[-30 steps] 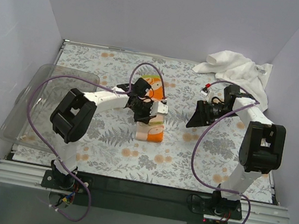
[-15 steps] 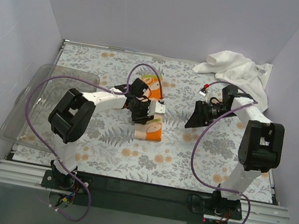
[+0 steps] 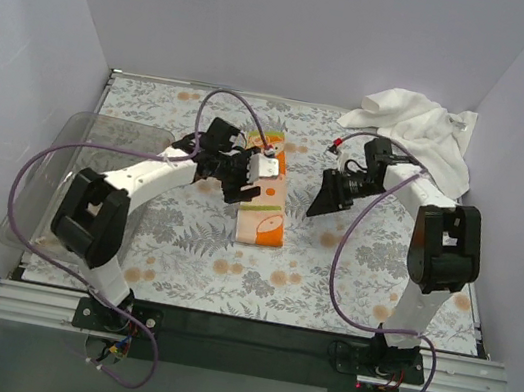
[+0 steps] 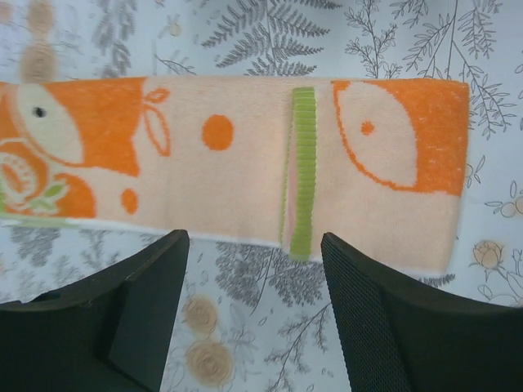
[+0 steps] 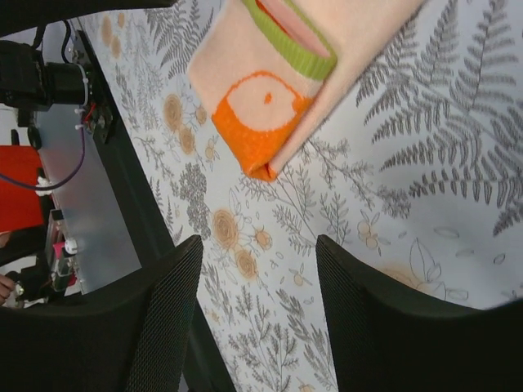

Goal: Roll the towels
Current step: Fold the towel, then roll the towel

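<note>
The small towel (image 3: pixel 266 219), white with an orange and green print, lies flat on the fern-patterned covering as a long folded strip. In the left wrist view it (image 4: pixel 245 171) stretches across the top, a green band over it. My left gripper (image 3: pixel 244 185) hovers over the strip's left edge, open, and its fingers (image 4: pixel 147 294) hold nothing. My right gripper (image 3: pixel 319 204) hangs to the right of the strip, apart from it and open; the strip's near end (image 5: pixel 278 90) shows beyond its fingertips. The large plain white towel (image 3: pixel 418 127) sits crumpled in the back right corner.
A clear plastic bin (image 3: pixel 65 161) sits at the table's left edge. Purple cables loop over both arms. Walls close in the back and both sides, and a metal rail (image 3: pixel 237 339) runs along the near edge.
My left gripper opened, let go of the printed towel and rose. The towel now lies as a flat strip. My right gripper shifted left and its jaws narrowed.
</note>
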Controlling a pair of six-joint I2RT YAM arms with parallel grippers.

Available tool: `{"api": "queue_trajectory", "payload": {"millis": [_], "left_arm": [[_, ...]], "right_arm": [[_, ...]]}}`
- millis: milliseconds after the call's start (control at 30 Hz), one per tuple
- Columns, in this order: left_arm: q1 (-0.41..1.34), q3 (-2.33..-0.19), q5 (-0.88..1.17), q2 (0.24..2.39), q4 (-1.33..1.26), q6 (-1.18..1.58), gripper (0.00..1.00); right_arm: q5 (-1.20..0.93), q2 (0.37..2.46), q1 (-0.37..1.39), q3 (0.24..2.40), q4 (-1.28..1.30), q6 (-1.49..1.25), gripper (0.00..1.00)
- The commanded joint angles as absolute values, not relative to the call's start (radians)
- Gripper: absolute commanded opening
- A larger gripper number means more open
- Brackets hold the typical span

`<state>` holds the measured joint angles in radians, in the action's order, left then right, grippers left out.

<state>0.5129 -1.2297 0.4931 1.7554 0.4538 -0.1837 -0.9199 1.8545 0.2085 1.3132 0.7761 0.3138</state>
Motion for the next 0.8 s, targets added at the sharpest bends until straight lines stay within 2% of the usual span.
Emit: {"api": "queue_trajectory", "payload": {"millis": [0, 133, 333, 600, 767], "left_arm": [[0.489, -1.145, 0.607, 1.566, 0.454, -0.257, 0.62], [0.5, -1.017, 0.632, 1.459, 0.472, -0.354, 0.59], [0.56, -0.913, 0.612, 1.414, 0.434, -0.403, 0.57], [0.698, -0.785, 0.502, 1.419, 0.292, -0.437, 0.57], [0.738, -0.765, 0.43, 1.494, 0.196, -0.413, 0.56]], "right_arm": [[-0.94, 1.882, 0.274, 1.39, 0.661, 0.236, 0.52], [-0.96, 1.949, 0.371, 1.468, 0.588, 0.166, 0.45], [-0.96, 2.057, 0.465, 1.539, 0.502, 0.086, 0.44], [-0.884, 2.175, 0.479, 1.514, 0.439, 0.048, 0.39], [-0.874, 2.197, 0.479, 1.485, 0.439, 0.063, 0.39]]}}
